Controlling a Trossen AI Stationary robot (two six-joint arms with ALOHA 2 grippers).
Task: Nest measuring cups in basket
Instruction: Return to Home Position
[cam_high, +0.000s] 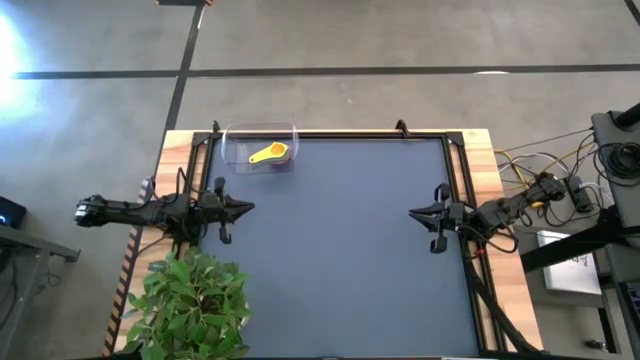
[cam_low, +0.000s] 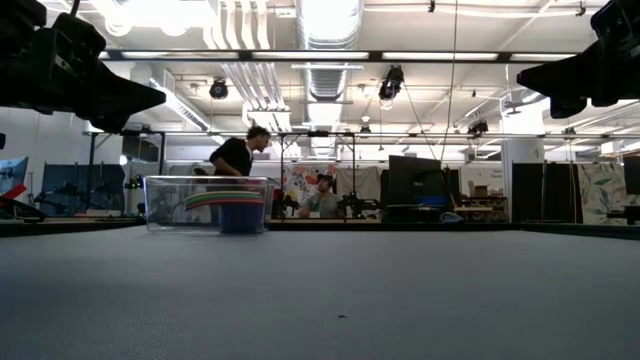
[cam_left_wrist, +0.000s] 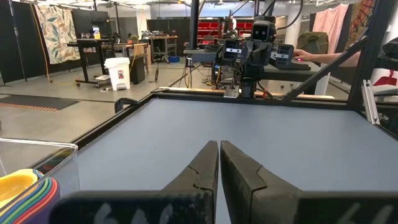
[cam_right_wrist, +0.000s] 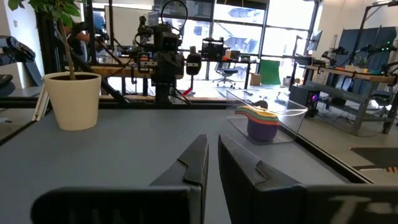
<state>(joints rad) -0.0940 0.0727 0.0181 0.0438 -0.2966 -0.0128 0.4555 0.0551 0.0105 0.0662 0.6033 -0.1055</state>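
Note:
The measuring cups sit nested in one stack, the yellow one on top, inside the clear basket at the table's far left corner. The stack also shows in the low view, the left wrist view and the right wrist view. My left gripper hovers shut and empty at the table's left side, near of the basket. My right gripper hovers shut and empty at the table's right side. The two grippers point at each other across the table.
A potted plant in a cream pot stands at the near left corner, close to my left arm. The dark mat lies between the grippers. People stand in the room beyond the far edge.

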